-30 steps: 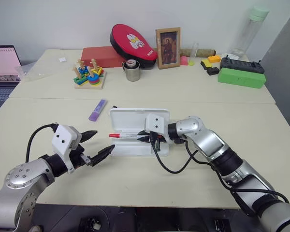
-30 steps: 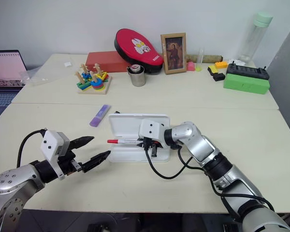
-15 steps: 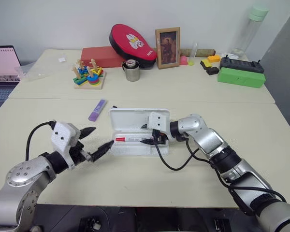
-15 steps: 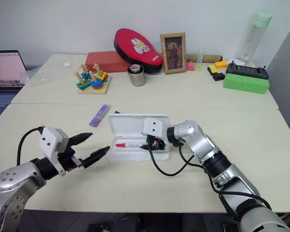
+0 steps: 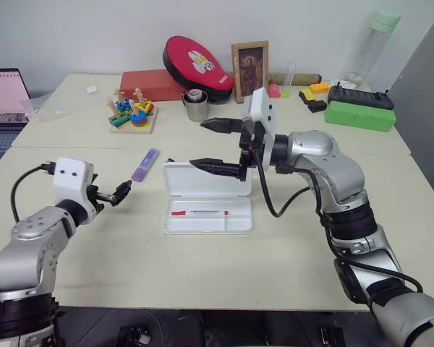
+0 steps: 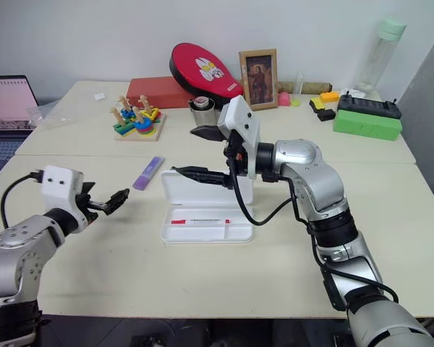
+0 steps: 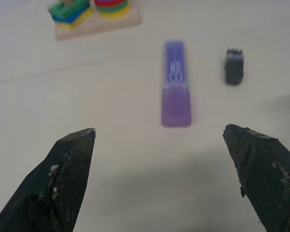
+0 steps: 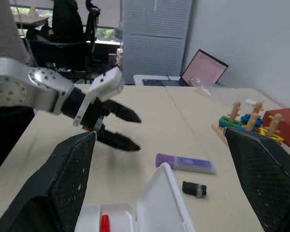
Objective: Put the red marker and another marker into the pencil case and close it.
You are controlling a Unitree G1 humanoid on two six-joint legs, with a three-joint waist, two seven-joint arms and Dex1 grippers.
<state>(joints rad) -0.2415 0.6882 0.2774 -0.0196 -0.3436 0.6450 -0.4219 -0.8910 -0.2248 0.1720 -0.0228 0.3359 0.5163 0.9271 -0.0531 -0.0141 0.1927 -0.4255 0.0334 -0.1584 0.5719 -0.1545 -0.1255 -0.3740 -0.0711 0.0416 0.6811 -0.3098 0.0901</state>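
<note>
The white pencil case (image 5: 206,226) lies open mid-table, lid raised at the back. The red marker (image 5: 200,212) rests inside its tray. My right gripper (image 5: 200,144) hovers above the case lid, pointing left, open and empty. The light-purple highlighter (image 5: 145,164) lies on the table left of the case, also seen in the left wrist view (image 7: 176,92). My left gripper (image 5: 119,191) is open a little short of the highlighter, aimed at it, with nothing between its fingers (image 7: 70,159).
A small black object (image 5: 171,160) lies between highlighter and case. At the back stand a stacking toy (image 5: 133,112), metal cup (image 5: 197,105), red box (image 5: 153,83), picture frame (image 5: 251,70) and green box (image 5: 360,114). A laptop (image 5: 3,94) is far left.
My right gripper opened, left the red marker lying in the case and rose well above it. My left gripper moved outward and forward toward the highlighter.
</note>
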